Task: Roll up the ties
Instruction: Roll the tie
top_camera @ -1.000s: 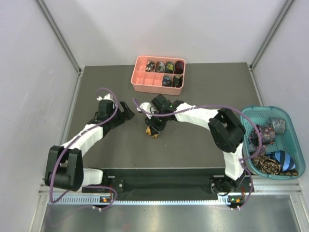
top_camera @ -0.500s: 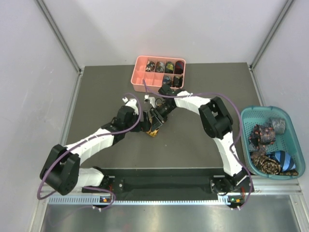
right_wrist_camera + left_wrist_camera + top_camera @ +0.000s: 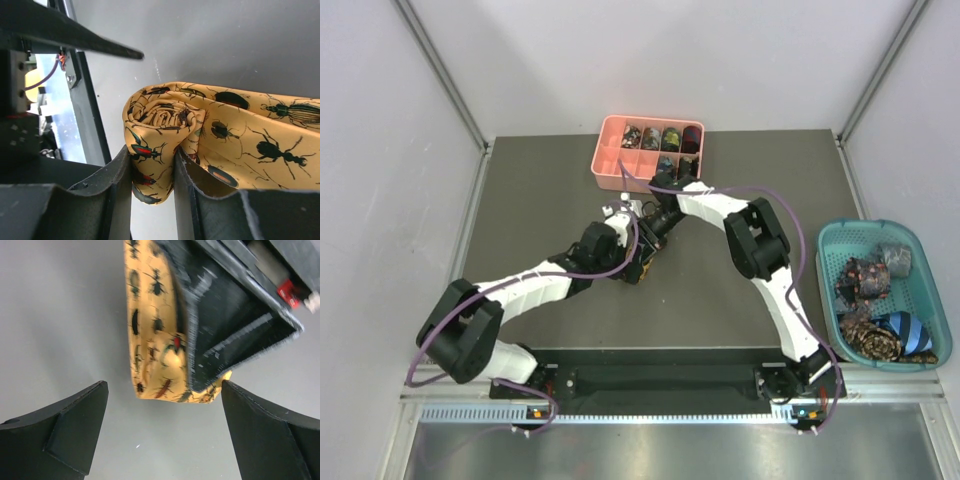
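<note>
A golden-yellow tie printed with beetles is partly rolled into a coil, its loose tail running off to the right. My right gripper is shut on that coil, one finger on each side. From above, the tie shows as a small yellow patch mid-table under both wrists. My left gripper is open, its fingers spread wide just short of the tie's lower end and not touching it. A right finger covers the tie's right side.
A pink compartment tray at the back holds several rolled ties. A teal basket at the right edge holds several unrolled ties. Both arms crowd the middle of the dark table.
My left arm has swung right and closed in on the tie, gripper still open. The right arm's elbow has folded back toward the tray while it keeps hold of the coil.
</note>
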You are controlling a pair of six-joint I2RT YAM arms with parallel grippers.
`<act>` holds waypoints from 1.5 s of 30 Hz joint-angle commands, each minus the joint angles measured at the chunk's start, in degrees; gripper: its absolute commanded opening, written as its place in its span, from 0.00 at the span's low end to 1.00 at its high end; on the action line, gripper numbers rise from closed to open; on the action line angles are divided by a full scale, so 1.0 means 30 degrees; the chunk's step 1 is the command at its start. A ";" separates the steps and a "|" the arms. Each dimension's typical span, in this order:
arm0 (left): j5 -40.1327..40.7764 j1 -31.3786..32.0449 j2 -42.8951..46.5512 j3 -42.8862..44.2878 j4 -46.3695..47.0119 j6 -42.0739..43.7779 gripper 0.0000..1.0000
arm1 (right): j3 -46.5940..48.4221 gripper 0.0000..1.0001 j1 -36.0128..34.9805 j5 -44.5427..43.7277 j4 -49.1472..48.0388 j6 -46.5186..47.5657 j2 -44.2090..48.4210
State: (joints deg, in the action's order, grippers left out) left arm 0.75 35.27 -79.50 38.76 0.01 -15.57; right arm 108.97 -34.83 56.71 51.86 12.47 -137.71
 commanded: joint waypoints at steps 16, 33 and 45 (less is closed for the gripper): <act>-0.0427 0.0696 -0.4053 0.2752 0.0290 0.2379 0.99 | 0.2407 0.05 0.0506 -0.4371 0.0175 0.2198 -0.2964; 0.2473 0.1486 -0.6632 0.4071 -0.2435 0.2086 0.68 | 0.2349 0.17 0.0565 -0.4430 0.0117 0.2524 -0.2730; 0.2884 0.1633 -0.7599 0.4979 -0.4309 0.0974 0.55 | 0.1353 0.35 0.0858 -0.4254 -0.1054 0.1821 -0.1617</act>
State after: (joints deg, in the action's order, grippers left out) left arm 7.64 40.75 -98.56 53.65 -7.70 -8.36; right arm 115.11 -33.19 56.42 56.12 13.76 -141.86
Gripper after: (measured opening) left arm 0.614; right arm 0.341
